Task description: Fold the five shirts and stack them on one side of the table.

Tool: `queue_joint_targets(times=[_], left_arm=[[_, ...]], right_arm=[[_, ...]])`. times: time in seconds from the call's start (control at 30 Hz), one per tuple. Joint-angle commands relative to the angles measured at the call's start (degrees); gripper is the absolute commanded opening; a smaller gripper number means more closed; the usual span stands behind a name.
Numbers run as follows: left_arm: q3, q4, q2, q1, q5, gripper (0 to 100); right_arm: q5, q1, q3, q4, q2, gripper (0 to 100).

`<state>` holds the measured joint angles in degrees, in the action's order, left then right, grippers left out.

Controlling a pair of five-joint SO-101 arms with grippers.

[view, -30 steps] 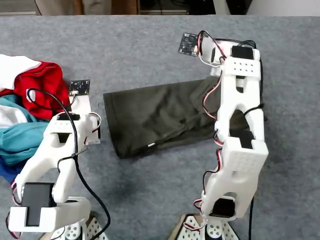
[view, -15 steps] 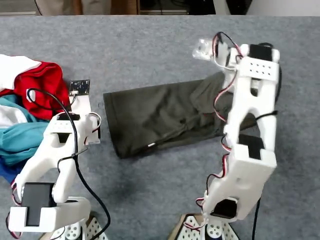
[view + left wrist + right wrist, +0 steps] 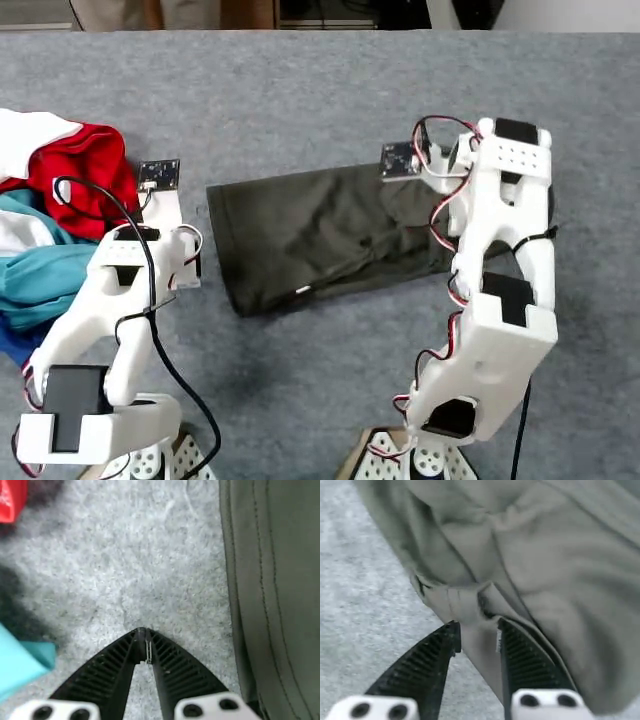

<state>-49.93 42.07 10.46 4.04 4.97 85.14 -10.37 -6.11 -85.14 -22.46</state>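
High view: the olive shirt lies half-folded mid-desk, with the unfolded shirt pile at its left edge. Left wrist view: the left gripper hangs over bare desk beside the hem, fingers shut and empty. Right wrist view: the right gripper has its fingers parted at a bunched fold. Next call is probably to pinch it and carry it across.

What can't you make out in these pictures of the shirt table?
Olive shirt: its right end is hidden beneath the right arm, high view.
Pile of shirts: cut off by the high view's left edge and covered low down by the left arm, so no count.
Right gripper: right wrist view too blurred to tell whether the cloth fold between its open fingers is pinched.
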Motion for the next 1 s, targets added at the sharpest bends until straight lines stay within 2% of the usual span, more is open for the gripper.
queue_joint_targets(times=[0.0,0.23,0.37,0.73,0.97], left_arm=[[0.53,-0.70,1.89,0.09,0.62,2],[0.53,-0.70,1.89,0.09,0.62,2],[0.53,-0.70,1.89,0.09,0.62,2],[0.53,-0.70,1.89,0.09,0.62,2],[0.53,-0.70,1.89,0.09,0.62,2]], right_arm=[[0.88,-1.45,0.57,0.79,4.09,11.0],[0.97,-1.36,2.59,5.19,3.74,10.4],[0.70,-1.36,3.03,6.51,3.82,0.0],[0.53,-1.36,1.27,4.66,10.07,0.3],[-5.45,3.47,0.66,8.88,15.08,0.3]])
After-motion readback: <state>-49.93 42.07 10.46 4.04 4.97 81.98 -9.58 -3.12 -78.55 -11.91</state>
